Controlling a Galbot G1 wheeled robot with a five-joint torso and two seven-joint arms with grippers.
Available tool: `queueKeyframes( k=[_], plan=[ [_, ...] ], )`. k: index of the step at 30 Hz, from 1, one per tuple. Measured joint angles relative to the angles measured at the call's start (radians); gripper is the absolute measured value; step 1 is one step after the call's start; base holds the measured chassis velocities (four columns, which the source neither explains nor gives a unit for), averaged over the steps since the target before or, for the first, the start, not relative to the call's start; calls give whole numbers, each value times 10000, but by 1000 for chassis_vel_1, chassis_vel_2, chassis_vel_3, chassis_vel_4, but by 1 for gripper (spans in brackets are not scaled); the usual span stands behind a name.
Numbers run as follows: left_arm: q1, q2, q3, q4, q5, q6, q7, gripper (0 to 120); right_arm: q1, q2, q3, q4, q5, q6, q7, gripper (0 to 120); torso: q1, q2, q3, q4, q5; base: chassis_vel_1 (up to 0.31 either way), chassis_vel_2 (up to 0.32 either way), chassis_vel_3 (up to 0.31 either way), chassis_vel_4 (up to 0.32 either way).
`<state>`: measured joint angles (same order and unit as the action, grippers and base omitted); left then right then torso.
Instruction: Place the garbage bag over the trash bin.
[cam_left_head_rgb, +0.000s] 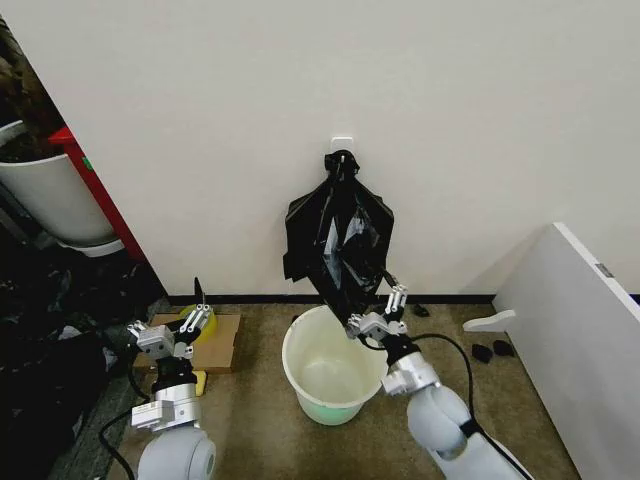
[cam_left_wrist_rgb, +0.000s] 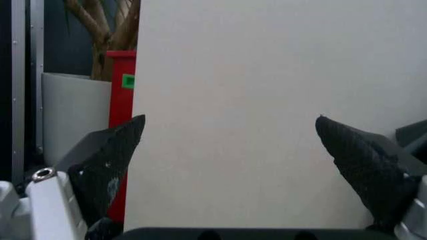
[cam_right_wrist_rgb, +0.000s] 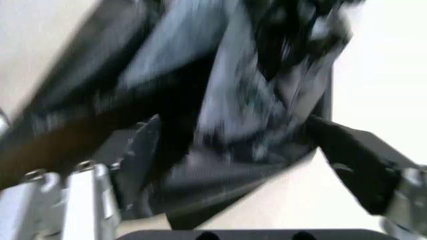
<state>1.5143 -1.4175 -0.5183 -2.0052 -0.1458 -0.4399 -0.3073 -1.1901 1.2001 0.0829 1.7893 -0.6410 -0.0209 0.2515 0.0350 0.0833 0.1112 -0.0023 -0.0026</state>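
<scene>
Plain cream wall (cam_left_head_rgb: 450, 110) fills the background, meeting a brownish carpet floor (cam_left_head_rgb: 260, 420). One black garbage bag (cam_left_head_rgb: 338, 235) hangs from a small white hook (cam_left_head_rgb: 342, 147) on the wall, gathered at the top and flaring downward, its lower tip just above the far rim of the bin. One cream-white trash bin (cam_left_head_rgb: 330, 368) stands on the floor directly below, open and unlined. At the left edge, one larger white tub (cam_left_head_rgb: 45, 195) stands beside a red frame (cam_left_head_rgb: 100, 195).

Two claws show. The right claw (cam_left_head_rgb: 378, 315) is raised at the bag's lower edge, fingers spread, with plastic lying between them in the right wrist view (cam_right_wrist_rgb: 227, 165) but not yet pinched. The left claw (cam_left_head_rgb: 180, 330) waits to the left, well apart, fingers also spread.

For a clean grab, the right claw should likely press together on a loose fold near the bag's hem, not the taut bunch at the hook.
</scene>
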Motion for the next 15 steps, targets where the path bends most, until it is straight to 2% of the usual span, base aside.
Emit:
queueKeyframes(
  k=[2, 3, 7, 8, 14, 15],
  plan=[
    [-77, 35, -20, 31, -59, 23, -14, 100, 88, 101, 39, -110, -515, -326, 59, 70, 0, 0, 0, 0, 0, 0, 0, 0, 0],
    [-77, 35, -20, 31, -59, 23, -14, 100, 88, 101, 39, -110, -515, -326, 59, 70, 0, 0, 0, 0, 0, 0, 0, 0, 0],
    [-108, 56, -17, 63, -87, 43, -37, 100, 184, 318, 391, -381, -2331, -209, 372, 50, 0, 0, 0, 0, 1, 0, 0, 0, 0],
    [-108, 56, -17, 63, -87, 43, -37, 100, 184, 318, 391, -381, -2331, -209, 372, 50, 0, 0, 0, 0, 1, 0, 0, 0, 0],
    [-143, 56, 16, 153, -86, 38, -40, 100, 6, 408, 424, -356, -2446, 37, 782, 26, 0, 0, -1, 0, 1, 0, 0, 0, 0],
    [-143, 56, 16, 153, -86, 38, -40, 100, 6, 408, 424, -356, -2446, 37, 782, 26, 0, 0, -1, 0, 1, 0, 0, 0, 0]
  ],
)
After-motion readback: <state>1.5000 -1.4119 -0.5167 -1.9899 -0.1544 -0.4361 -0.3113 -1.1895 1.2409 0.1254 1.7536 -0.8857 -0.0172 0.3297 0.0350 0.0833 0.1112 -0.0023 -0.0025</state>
